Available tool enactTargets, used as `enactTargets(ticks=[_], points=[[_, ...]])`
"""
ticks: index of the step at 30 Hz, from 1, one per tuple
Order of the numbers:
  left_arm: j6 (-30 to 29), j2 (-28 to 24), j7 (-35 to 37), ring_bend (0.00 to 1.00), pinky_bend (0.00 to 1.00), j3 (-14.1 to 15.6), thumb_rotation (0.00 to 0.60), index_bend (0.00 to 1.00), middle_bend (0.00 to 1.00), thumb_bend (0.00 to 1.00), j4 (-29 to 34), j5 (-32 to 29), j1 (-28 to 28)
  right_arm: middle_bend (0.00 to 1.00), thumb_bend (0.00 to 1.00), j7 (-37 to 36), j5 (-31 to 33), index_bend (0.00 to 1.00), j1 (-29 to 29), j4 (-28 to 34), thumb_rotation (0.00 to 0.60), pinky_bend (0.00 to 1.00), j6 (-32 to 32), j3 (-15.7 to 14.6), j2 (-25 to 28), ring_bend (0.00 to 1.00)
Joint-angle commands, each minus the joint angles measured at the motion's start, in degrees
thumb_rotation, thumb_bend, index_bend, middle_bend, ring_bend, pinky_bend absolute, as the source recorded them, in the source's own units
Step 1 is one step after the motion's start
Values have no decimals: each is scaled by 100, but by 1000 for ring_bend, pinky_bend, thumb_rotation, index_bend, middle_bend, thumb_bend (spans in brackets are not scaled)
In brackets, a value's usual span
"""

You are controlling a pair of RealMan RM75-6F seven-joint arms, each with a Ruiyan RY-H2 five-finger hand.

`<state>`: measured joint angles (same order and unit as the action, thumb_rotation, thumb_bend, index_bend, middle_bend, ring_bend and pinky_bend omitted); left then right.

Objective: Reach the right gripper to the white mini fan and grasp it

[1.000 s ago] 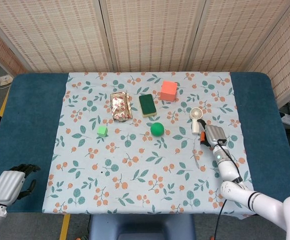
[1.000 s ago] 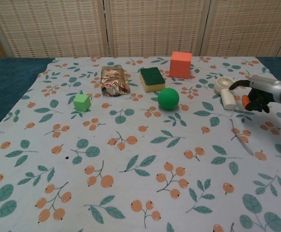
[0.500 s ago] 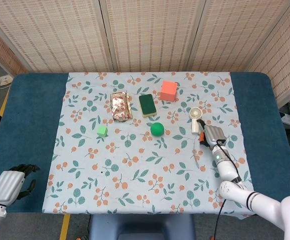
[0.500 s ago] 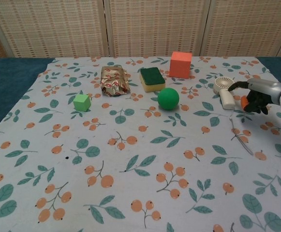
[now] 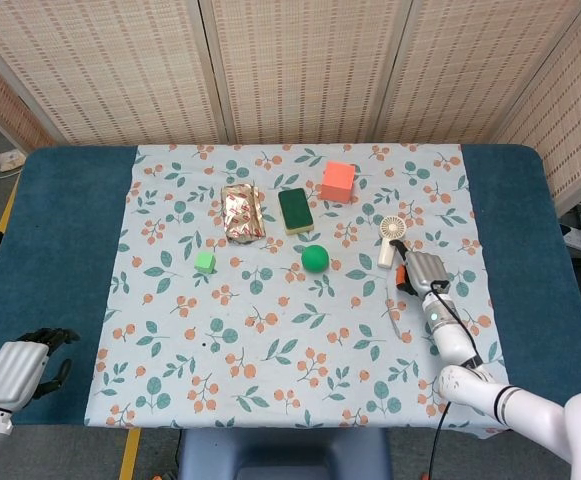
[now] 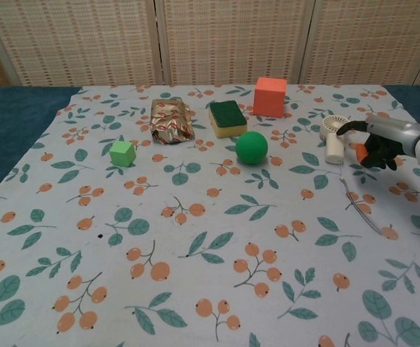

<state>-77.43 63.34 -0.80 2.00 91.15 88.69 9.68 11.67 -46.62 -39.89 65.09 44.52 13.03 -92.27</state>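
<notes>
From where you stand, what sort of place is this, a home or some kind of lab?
Most likely a robot test setup, not a home: a table under a floral cloth, woven screens closing off the back, and unrelated props laid out, like a white mini fan and a green ball.

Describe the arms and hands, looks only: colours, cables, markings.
The right arm is glossy white with a dark ring at one joint and a black cable running along it; a small green light shows near the wrist. The right hand has a silver-grey back, black fingers and an orange patch at the palm. The left hand matches: silver-grey back, black fingers. No lettering is legible.
</notes>
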Motion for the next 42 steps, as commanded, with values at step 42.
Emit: enactTargets(ticks=[42], points=[[65,-4,18,325,432,-6,600,349,374,469,-7,-44,28,841,762,-91,-183,117,-5,-391,600,712,-41,64,-278,719]])
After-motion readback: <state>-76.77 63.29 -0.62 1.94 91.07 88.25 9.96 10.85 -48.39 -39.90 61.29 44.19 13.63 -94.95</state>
